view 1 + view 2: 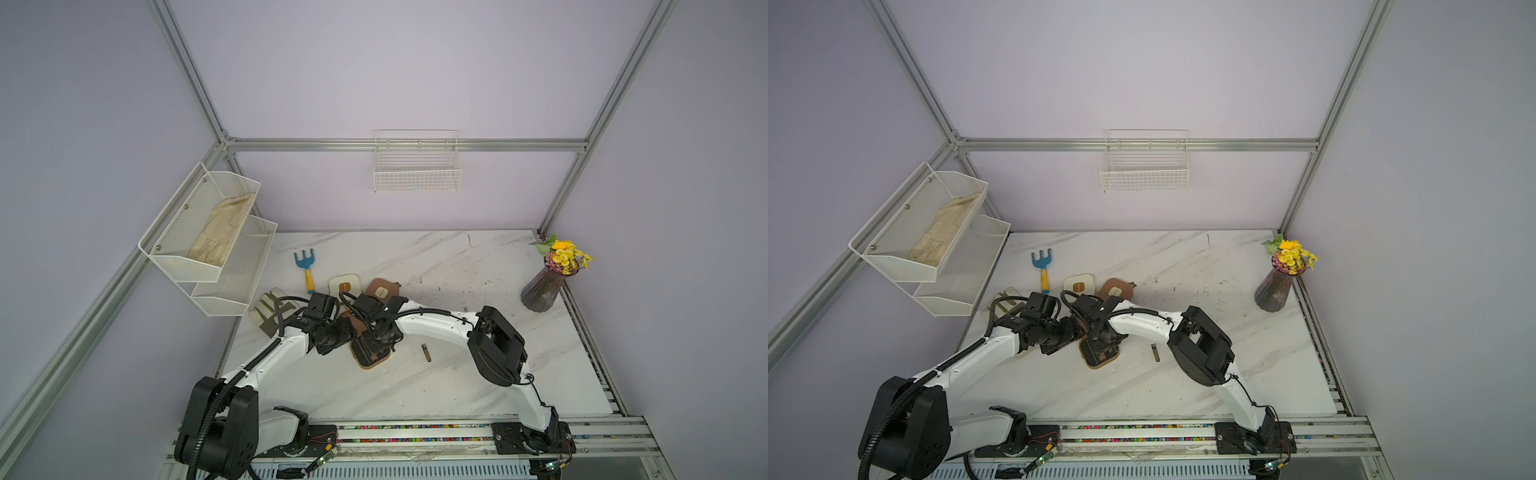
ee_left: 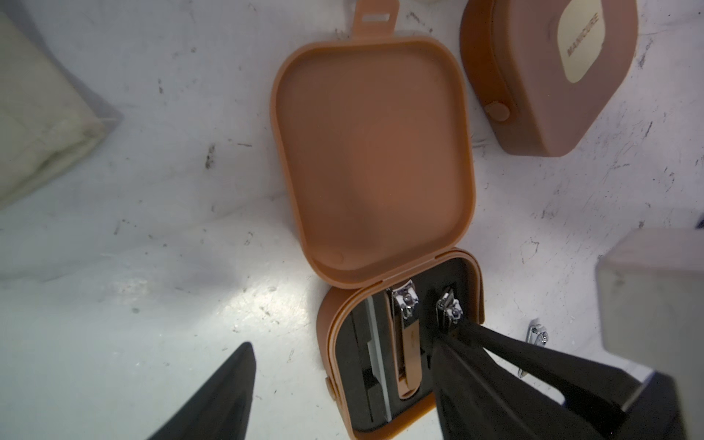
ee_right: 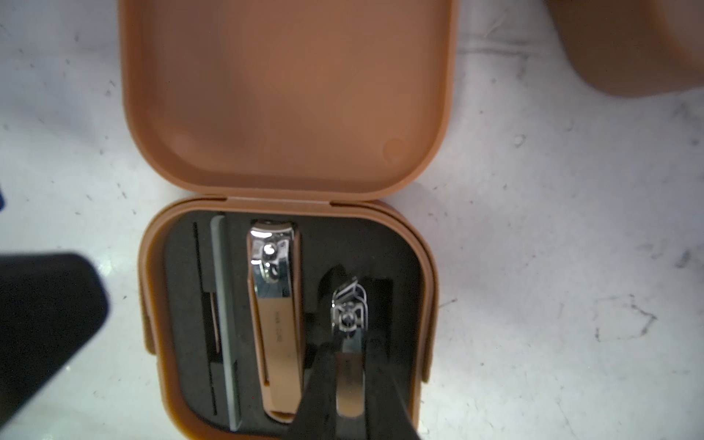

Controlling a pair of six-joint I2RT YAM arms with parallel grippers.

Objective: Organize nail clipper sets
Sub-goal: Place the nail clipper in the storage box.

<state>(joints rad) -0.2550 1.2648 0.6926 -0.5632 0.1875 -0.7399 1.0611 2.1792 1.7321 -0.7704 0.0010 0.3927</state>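
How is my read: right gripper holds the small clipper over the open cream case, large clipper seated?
The open case is brown, not cream; the right wrist view shows it. Otherwise the right gripper holds the small clipper over it, large clipper seated.

**Top views.** The open case (image 1: 368,357) lies at lower centre of the worktop (image 1: 457,270), its lid folded back toward the frame's top. Behind it, two closed cases sit side by side: the left closed case (image 1: 344,286) and the right closed case (image 1: 381,291). The rake (image 1: 305,270) lies left of them, and the glove (image 1: 268,309) lies further left and lower. A loose clipper (image 1: 426,352) lies right of the open case, and the vase (image 1: 542,291) stands at the right edge.

**Wrist view.** In the open case's base, the large clipper (image 3: 276,324) lies between the file (image 3: 224,324) and the small clipper (image 3: 348,312).
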